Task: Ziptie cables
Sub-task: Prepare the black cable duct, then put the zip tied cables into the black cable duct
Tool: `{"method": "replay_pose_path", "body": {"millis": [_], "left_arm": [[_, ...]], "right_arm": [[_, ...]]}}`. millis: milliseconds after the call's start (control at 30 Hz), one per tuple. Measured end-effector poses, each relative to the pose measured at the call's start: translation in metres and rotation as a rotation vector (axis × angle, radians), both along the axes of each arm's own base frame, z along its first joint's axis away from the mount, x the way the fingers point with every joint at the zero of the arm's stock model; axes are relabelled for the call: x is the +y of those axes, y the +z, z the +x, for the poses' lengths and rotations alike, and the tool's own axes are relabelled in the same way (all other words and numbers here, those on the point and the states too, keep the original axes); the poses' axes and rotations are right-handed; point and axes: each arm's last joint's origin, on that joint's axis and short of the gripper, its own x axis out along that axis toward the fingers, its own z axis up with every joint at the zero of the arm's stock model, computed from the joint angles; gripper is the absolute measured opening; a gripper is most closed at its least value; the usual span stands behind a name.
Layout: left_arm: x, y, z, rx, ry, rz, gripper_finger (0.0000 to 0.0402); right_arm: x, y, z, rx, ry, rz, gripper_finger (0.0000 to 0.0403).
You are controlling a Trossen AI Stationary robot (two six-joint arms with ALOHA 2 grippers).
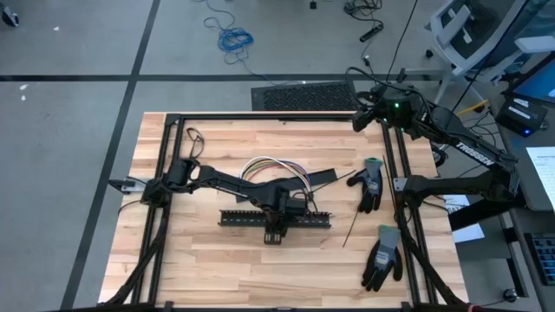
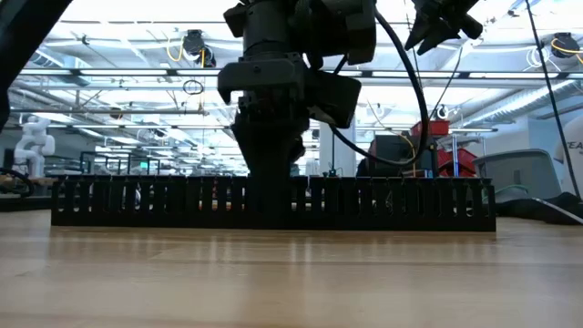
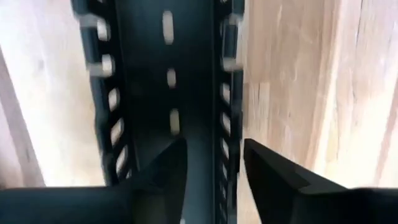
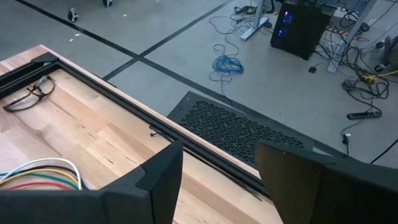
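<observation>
- We see the left end effector (image 1: 275, 227) down at the middle of the wooden counter (image 1: 217, 260), right over a long black slotted cable tray (image 1: 238, 219) that lies crosswise on the boards.
- In the left wrist view its two dark fingers (image 3: 165, 171) stand apart, straddling one slotted side wall of the tray (image 3: 155, 81); we see nothing clamped between them.
- The cables (image 1: 264, 165) lie in a loop on the counter just behind the left arm; white, yellow, green and red strands (image 4: 43, 174) show in the right wrist view.
- The right end effector (image 1: 362, 117) waits raised at the far right corner of the counter, its fingers (image 4: 158, 177) spread apart with nothing in them.
- Two dark work gloves (image 1: 371, 184) lie on the right side of the counter, one nearer the far edge and the other (image 1: 382, 257) nearer the front.
- A thin black zip-tie strip (image 1: 354, 227) lies between the tray and the gloves.
</observation>
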Motion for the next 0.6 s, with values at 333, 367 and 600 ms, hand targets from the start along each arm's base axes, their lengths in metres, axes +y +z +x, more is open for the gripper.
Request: {"method": "replay_pose_path", "body": {"millis": [333,367,600], "left_arm": [[0.061,0.106,-0.022,-0.095,-0.064,0.148,0.0185],[0.070,0.122,-0.029,-0.141,-0.024,0.163,0.0185],[0.115,0.204,-0.093,-0.384,0.151,0.449,0.0185]], "right_arm": [[0.007,-0.001,0.006,-0.023,0.239,0.075,0.0194],[0.010,-0.003,0.010,-0.030,0.293,0.106,0.0194],[0.050,-0.037,0.066,0.154,0.554,0.261,0.0194]]}}
